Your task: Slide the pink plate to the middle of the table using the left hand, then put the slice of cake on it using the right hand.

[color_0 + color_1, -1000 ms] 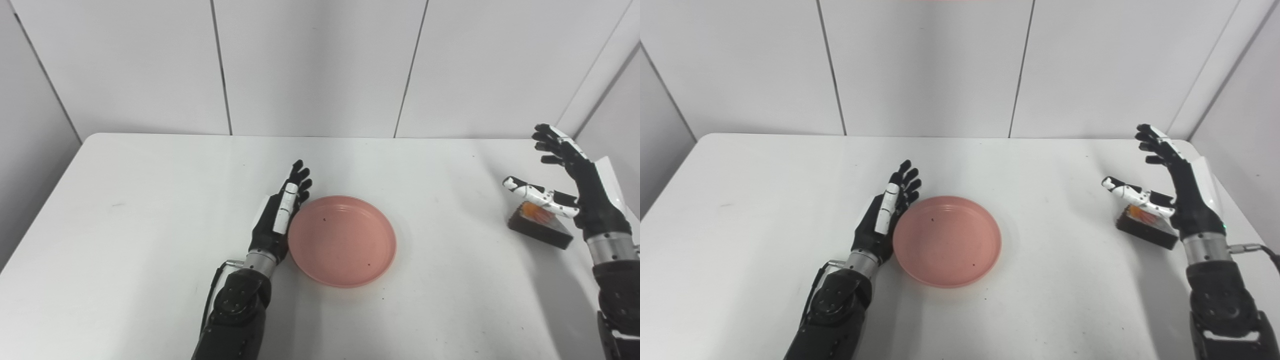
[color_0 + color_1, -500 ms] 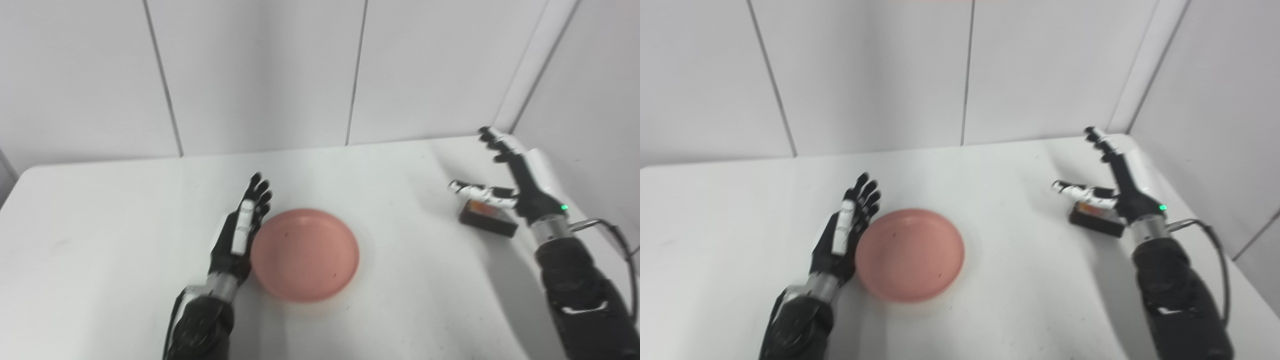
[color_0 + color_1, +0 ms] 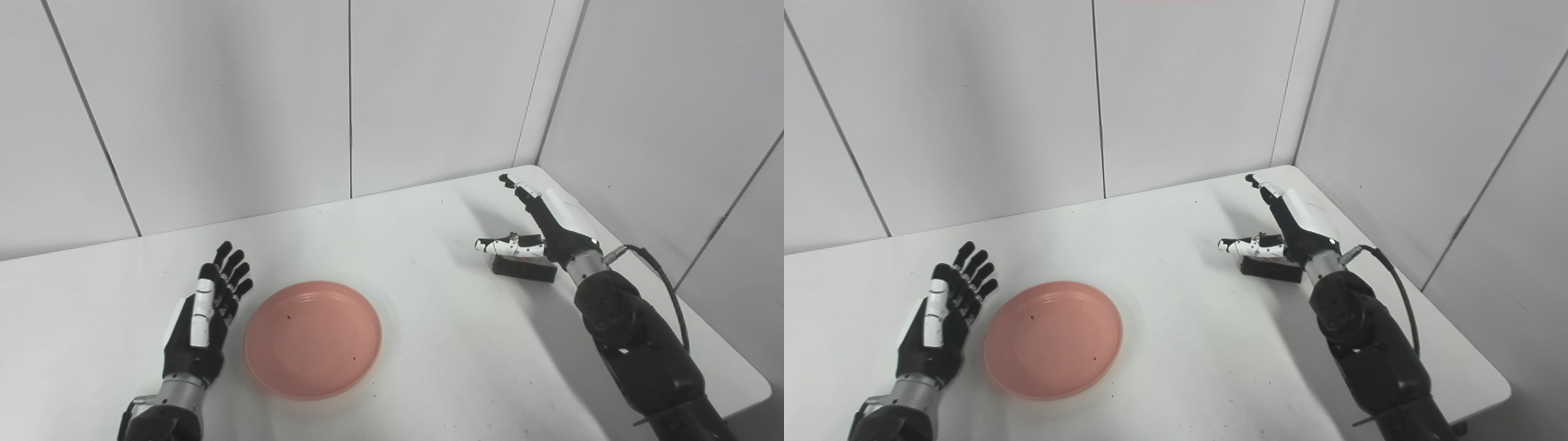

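Observation:
The pink plate [image 3: 313, 338] lies flat on the white table [image 3: 429, 343], holding nothing. My left hand [image 3: 205, 318] is open just to its left, fingers spread and pointing away, a small gap from the rim. A dark slice of cake [image 3: 524, 268] sits near the table's far right corner. My right hand [image 3: 539, 226] is open directly over it, thumb stretched across the cake's top, the other fingers raised toward the wall. The same slice of cake [image 3: 1271, 269] is partly hidden by that thumb.
White wall panels close off the back and the right side. The table's right edge [image 3: 674, 294] runs close behind the right arm. A cable [image 3: 658, 269] loops from the right wrist.
The camera has swung to the right, shifting the whole scene left. The left hand now stands a little apart from the plate's rim. The right hand still hovers open over the cake.

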Robot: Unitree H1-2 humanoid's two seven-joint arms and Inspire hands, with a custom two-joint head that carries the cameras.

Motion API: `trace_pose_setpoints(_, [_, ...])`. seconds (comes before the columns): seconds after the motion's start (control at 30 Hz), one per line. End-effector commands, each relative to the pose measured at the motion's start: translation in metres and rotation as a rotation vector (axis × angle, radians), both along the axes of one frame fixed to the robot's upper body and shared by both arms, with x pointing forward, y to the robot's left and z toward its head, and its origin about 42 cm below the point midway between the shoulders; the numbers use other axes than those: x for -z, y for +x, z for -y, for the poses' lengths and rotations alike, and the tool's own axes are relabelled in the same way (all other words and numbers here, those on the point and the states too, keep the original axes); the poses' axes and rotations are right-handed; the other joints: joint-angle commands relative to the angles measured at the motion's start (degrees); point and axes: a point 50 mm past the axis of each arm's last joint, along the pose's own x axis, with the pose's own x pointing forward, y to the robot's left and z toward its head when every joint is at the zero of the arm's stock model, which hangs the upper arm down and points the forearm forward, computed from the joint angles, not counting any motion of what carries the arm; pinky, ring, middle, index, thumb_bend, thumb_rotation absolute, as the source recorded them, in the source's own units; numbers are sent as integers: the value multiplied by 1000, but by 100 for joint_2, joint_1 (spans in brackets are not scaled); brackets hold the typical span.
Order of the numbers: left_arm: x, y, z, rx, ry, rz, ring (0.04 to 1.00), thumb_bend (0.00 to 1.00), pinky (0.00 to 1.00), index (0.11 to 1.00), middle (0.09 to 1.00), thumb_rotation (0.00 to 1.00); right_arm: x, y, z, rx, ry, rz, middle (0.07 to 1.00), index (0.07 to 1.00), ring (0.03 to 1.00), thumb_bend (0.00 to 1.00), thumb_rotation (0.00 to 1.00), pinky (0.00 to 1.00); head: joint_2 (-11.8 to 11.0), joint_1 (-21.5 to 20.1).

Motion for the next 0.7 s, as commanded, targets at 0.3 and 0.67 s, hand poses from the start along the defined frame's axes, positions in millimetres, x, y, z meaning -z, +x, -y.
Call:
trace_pose_setpoints(0.3, [52, -31, -23, -10, 14, -117, 949, 684, 914, 942, 957, 1000, -26, 10, 11, 16, -84, -27, 889, 898, 854, 881, 343, 750, 49, 26])
trace_pose_setpoints(0.67, [51, -31, -21, 5, 9, -105, 952, 680, 936, 947, 961, 1000, -25, 8, 21, 68, -125, -96, 901, 894, 880, 879, 319, 794, 112, 64])
